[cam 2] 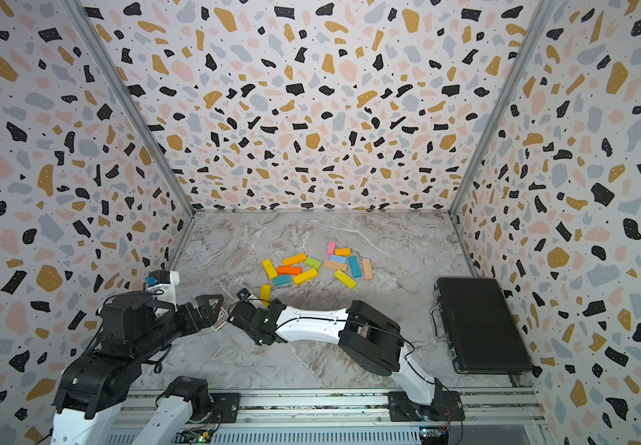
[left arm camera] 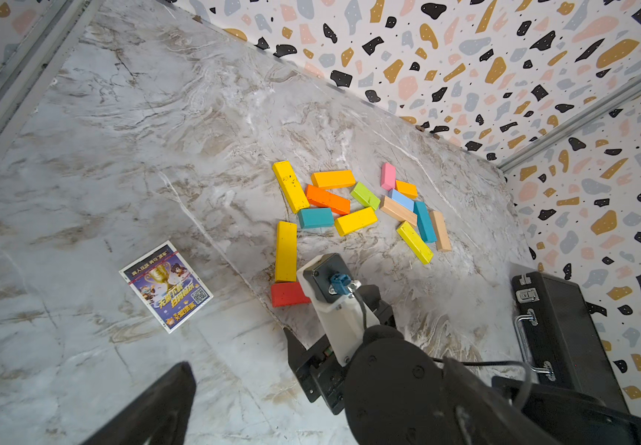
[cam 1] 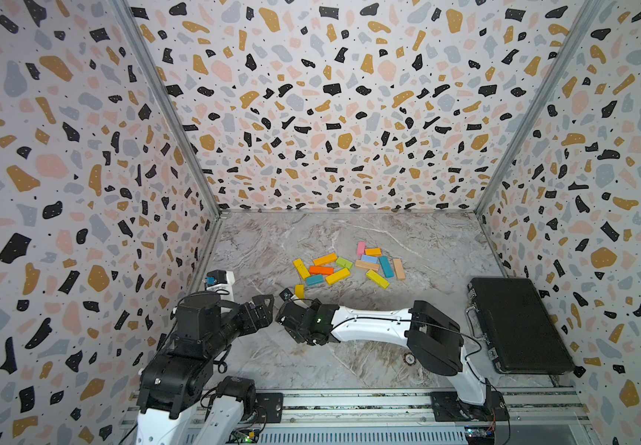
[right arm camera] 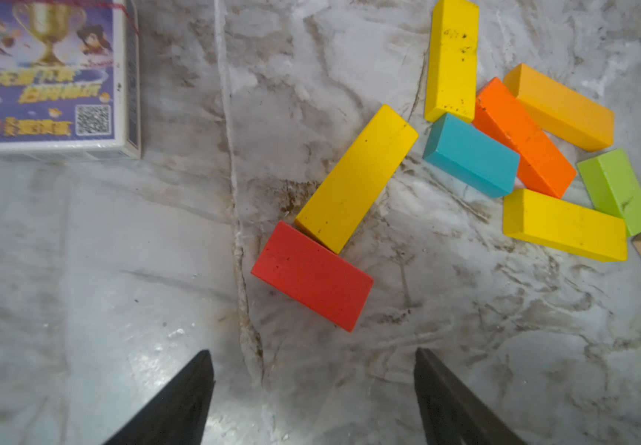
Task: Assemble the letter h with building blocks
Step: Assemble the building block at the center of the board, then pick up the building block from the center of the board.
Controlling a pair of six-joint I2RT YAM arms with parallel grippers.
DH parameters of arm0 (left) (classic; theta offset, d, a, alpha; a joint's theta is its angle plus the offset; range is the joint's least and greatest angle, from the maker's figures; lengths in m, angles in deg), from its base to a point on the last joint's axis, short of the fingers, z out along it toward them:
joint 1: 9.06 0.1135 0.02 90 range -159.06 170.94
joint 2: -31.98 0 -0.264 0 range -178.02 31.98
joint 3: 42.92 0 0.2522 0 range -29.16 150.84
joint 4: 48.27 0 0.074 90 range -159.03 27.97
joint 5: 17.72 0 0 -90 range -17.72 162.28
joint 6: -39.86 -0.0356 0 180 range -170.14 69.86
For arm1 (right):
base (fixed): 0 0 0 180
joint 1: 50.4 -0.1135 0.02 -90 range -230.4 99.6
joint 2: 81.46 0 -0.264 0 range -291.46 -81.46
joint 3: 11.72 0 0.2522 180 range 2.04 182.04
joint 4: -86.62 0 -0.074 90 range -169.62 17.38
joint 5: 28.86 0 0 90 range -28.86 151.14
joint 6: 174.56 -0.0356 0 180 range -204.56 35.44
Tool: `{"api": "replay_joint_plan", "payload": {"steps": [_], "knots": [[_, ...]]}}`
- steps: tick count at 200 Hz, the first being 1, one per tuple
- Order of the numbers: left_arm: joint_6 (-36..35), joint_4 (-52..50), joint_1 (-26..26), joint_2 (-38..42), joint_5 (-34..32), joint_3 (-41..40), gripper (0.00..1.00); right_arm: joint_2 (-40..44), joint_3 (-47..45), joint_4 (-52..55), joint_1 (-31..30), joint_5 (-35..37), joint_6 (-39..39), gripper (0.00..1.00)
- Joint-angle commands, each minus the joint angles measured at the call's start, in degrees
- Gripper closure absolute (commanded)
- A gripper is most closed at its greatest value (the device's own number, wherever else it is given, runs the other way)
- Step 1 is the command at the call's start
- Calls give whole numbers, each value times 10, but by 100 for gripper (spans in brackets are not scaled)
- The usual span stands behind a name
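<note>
Along the bottom edge of both top views, the two arms rise from a metal rail [cam 1: 349, 400] at the near side of the marble table [cam 1: 349, 358]. Left of centre, the left gripper [cam 1: 267, 310] hangs above the marble with its jaws spread wide and nothing in them. The left wrist view shows both of its dark fingers [left arm camera: 164, 400], at the lower left and lower right of the frame.

Reaching in from the lower right, the right arm brings the right gripper [right arm camera: 311, 352] down just beside the left one. In the right wrist view its jaws stand apart at the bottom of the frame, released, with only bare marble between them.

Just beyond those tips a short red block [right arm camera: 313, 275] lies flat. A long yellow bar [right arm camera: 355, 179] butts one end against the red block's long side, near one of its corners. In the top views only the far end of this bar [cam 1: 299, 291] shows past the right wrist.

A small printed card box [right arm camera: 47, 77] with a trophy on it sits at the upper left of the right wrist frame, well apart from the red block.

Farther back, about the middle of the table, the rest of the building blocks [cam 1: 337, 276] lie flat in a loose scatter. Yellow, orange, teal and green ones are on its left; pink, light blue, plain wood, teal and another yellow are on its right. Several of them touch.

A closed black case [cam 1: 519, 327] lies at the right of the frame beside the speckled wall [cam 1: 349, 115], which also closes off the back.
</note>
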State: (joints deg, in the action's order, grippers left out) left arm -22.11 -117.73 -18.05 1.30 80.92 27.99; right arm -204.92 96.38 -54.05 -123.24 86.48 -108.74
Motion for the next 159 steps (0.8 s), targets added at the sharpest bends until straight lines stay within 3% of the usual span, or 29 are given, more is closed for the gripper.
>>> {"api": "replay_joint_plan", "payload": {"steps": [1,159], "knots": [[-4,8,3,-3,-5,17,1,-8,38,58,-4,15,7,16],[-4,12,3,-2,-4,12,1,-80,126,127,-8,44,5,16]]}}
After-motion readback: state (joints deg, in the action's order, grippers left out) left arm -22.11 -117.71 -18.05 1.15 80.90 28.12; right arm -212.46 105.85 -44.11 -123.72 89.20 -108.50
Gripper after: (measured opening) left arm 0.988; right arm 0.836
